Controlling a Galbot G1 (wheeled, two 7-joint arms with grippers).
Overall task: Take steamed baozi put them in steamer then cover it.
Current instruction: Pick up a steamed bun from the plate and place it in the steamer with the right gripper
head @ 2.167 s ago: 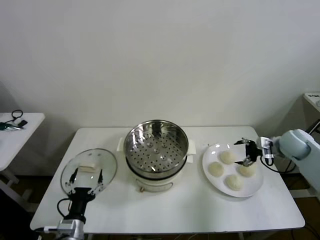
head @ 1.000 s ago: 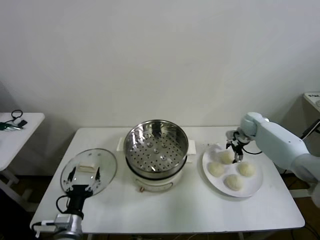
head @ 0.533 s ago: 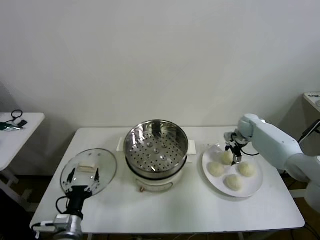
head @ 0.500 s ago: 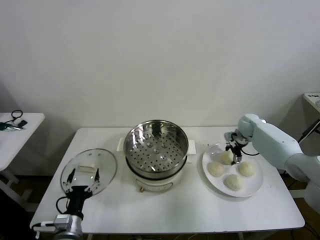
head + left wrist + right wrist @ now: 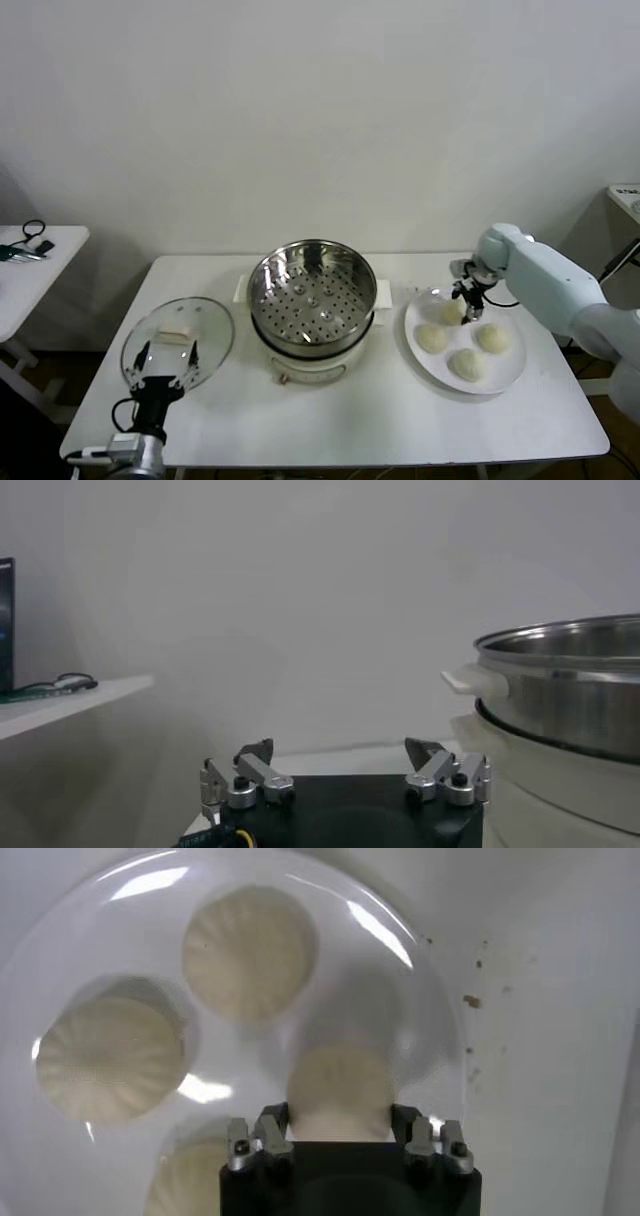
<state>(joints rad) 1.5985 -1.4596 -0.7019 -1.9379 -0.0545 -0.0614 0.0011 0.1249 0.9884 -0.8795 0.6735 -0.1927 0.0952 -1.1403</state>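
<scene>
My right gripper [image 5: 467, 303] is over the back of the white plate [image 5: 510, 375], shut on one cream baozi [image 5: 340, 1091] that sits between its fingers [image 5: 272, 1123]. Three more baozi [image 5: 432, 338] [image 5: 491, 337] [image 5: 467, 364] lie on the plate, and in the right wrist view baozi [image 5: 250, 948] and baozi [image 5: 110, 1058] show beyond the held one. The steel steamer [image 5: 312, 288] stands empty mid-table on its cream pot base [image 5: 310, 362]. The glass cover [image 5: 178, 340] lies flat at the left. My left gripper [image 5: 165, 372] hovers open at the cover's near edge, nothing between its fingers [image 5: 262, 752].
A small side table [image 5: 30, 250] with cables stands off to the left, also visible as a side table [image 5: 70, 692] in the left wrist view. A shelf corner [image 5: 625, 195] shows at the far right. The steamer's wall [image 5: 570, 680] rises close beside my left gripper.
My right gripper's fingers have closed on the rear baozi on the plate and moved down. The left arm has barely moved.
</scene>
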